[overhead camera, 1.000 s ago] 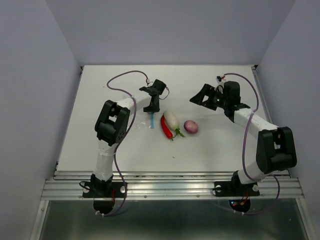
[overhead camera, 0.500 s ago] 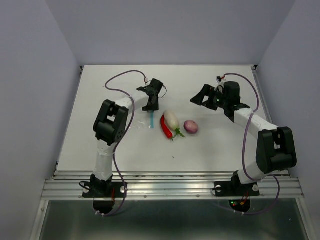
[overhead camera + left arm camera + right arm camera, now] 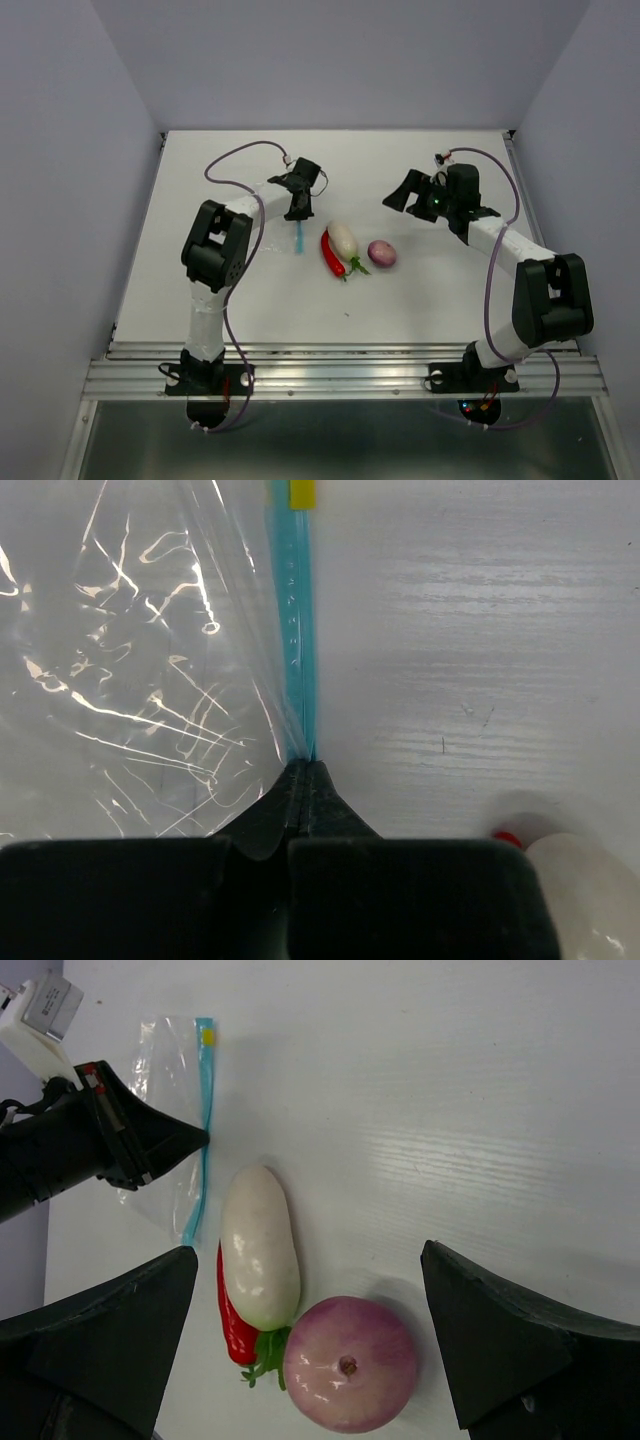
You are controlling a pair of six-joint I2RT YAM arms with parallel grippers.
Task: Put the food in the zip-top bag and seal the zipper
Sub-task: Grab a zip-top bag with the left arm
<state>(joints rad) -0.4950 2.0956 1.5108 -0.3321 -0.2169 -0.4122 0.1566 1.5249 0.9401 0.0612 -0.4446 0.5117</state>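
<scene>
1. None of the three food pieces has gone in yet. The table (image 3: 420,290) carries all of them outside the zip-top bag (image 3: 150,680), which lies flat on it.
2. Your right gripper (image 3: 310,1252) hangs well apart from the bag, out past its zipper side and over the food. Its jaws are spread wide and it holds nothing.
3. Your left gripper (image 3: 303,770) is pinched closed on the bag's blue edge, and the strip runs straight in between its fingertips.
4. The bag looks empty to me, since only crinkled clear film shows through it.
5. The food sits on the bag's zipper side. The red chili (image 3: 331,256) is nearest the bag, the white vegetable (image 3: 259,1245) lies against the chili on the side away from the bag, and the purplish ball (image 3: 350,1363) is farthest out.
6. You cannot tell from these views whether the zipper (image 3: 205,1110) is parted or pressed closed. By my reading, opening the mouth, loading all three pieces and sealing are all left to do.
</scene>
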